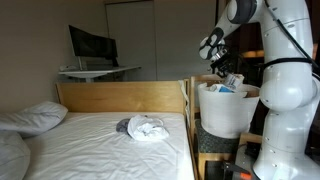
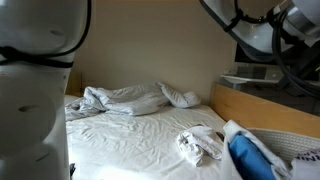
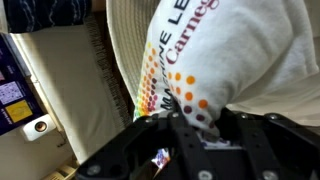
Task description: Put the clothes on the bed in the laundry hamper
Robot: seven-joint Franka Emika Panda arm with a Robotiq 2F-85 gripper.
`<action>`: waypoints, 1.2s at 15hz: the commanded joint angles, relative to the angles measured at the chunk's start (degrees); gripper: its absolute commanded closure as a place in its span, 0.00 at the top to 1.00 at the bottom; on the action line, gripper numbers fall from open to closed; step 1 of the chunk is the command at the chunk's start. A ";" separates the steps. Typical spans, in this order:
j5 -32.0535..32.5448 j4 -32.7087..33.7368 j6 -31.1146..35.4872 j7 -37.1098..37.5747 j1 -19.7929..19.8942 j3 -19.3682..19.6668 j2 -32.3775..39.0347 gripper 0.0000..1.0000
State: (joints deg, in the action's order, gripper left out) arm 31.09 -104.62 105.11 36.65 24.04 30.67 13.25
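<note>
My jaws clenched a printed white shirt over the laundry hamper, which held something blue; clothes lay on the bed.

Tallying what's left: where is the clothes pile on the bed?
In an exterior view, the clothes pile lies on the bed near the headboard, on the side nearest the laundry hamper.

- The bed's bare sheet lies open from above, near and left of the clothes pile.
- Pillows crowd the left edge; the headboard walls the far side.
- The side board stands between the mattress and the laundry hamper.
- A white printed garment, hanging from the gripper, fills the space over the hamper's mouth.
- The robot body blocks the hamper's right side.
</note>
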 commanded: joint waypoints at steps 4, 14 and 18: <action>6.52 -4.72 -0.34 -0.30 0.09 0.02 0.41 0.10; -1.03 -6.85 2.53 -0.21 -0.14 -2.79 -2.82 0.98; -9.39 -6.96 5.47 1.25 -1.05 -4.68 -6.46 1.00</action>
State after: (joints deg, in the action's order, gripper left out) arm 26.64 -109.64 108.20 36.75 23.52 27.05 11.14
